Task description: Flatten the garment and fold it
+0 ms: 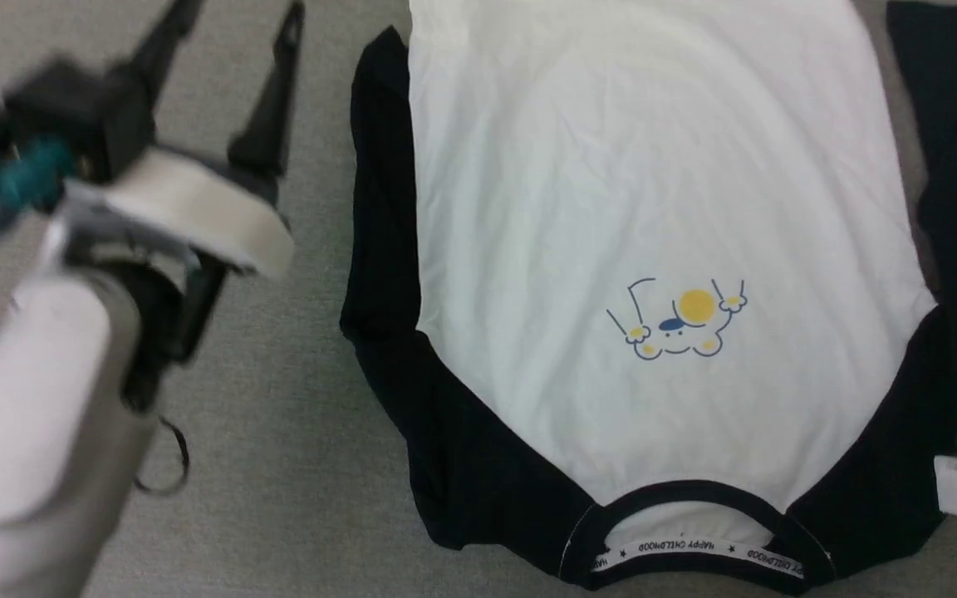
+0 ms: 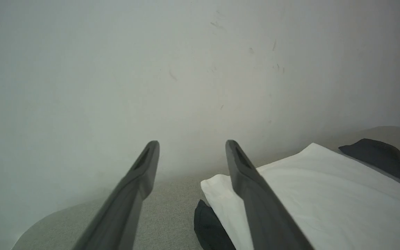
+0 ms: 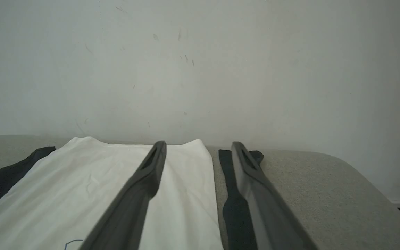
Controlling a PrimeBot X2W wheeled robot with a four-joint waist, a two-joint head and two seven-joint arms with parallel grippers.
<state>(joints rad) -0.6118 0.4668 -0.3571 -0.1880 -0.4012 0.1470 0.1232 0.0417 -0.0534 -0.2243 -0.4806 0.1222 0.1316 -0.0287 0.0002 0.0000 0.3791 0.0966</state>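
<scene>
Head view: white black-sleeved shirt (image 1: 661, 208) lies flat on grey tabletop (image 1: 296, 465); left pincer (image 2: 192, 144), right pincer (image 3: 199, 144) both spread, empty.

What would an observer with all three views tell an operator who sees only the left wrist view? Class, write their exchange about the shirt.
Operator: Which end of the garment lies nearest the robot?
Observer: The head view shows the garment with its collar nearest.
Operator: Is it face up?
Observer: Yes, the chest print shows.
Operator: Where is the right gripper?
Observer: The right gripper hangs open over the garment's right side, by the black sleeve, holding nothing.
</scene>
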